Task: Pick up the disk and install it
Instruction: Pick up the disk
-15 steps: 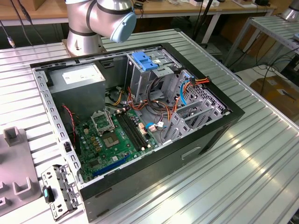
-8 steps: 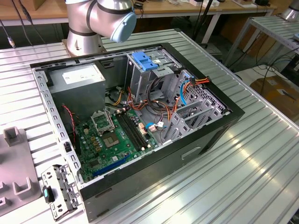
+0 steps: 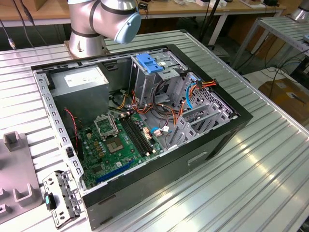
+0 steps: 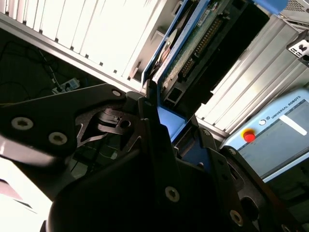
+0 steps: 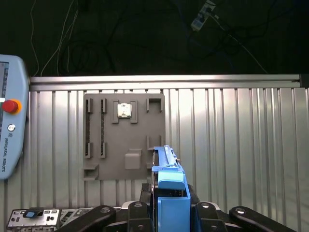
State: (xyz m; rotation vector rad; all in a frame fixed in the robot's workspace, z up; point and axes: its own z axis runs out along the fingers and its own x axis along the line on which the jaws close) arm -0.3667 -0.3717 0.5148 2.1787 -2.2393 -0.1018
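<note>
In both wrist views my gripper (image 5: pixel 170 205) is shut on the disk (image 5: pixel 166 164), a dark flat drive in a bright blue carrier frame, held on edge above the ribbed metal table (image 5: pixel 231 140). The second wrist view has the disk (image 4: pixel 207 38) seen from below, its connector edge showing, with the gripper (image 4: pixel 166 123) clamped on the blue frame. The exterior view shows the open computer case (image 3: pixel 193 159) lying on the table, with the arm's base (image 3: pixel 91 29) behind it.
A grey fixture plate (image 5: pixel 124 137) lies on the table beyond the held disk. A teach pendant (image 5: pixel 9 125) sits beside it. In the case stands a tall grey drive cage with a blue handle (image 3: pixel 149 63). A metal bracket (image 3: pixel 60 193) lies at the exterior view's left.
</note>
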